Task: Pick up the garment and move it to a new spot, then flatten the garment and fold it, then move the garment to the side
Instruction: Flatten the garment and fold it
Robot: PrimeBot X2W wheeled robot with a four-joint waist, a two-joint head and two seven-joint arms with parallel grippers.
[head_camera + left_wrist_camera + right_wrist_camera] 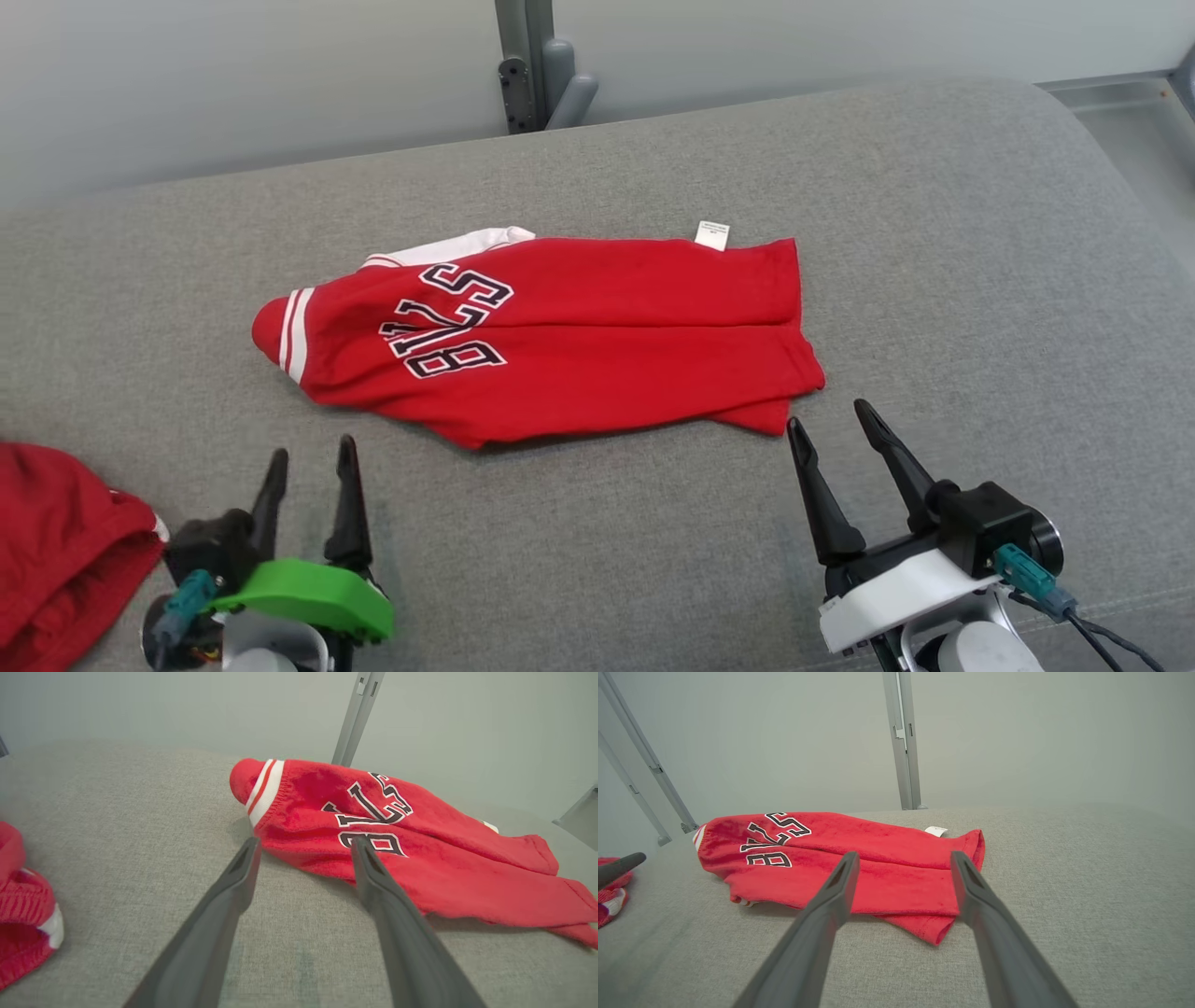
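The red lettered jersey (560, 336) lies folded lengthwise in the middle of the grey cushion (934, 233). The left end effector (313, 446) at 7 o'clock and the right end effector (826, 413) at 5 o'clock both stand spread, holding nothing, near its front edge. Another red garment (56, 541) sits at 8 o'clock.

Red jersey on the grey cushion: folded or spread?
Folded. The red jersey lies as a narrow band, with overlapping layers meeting along its middle and stacked edges at the hem.

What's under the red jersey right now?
The red jersey lies on the grey cushion. A white trimmed layer pokes out at its far edge, with a white label farther along. Anything beneath its middle is covered.
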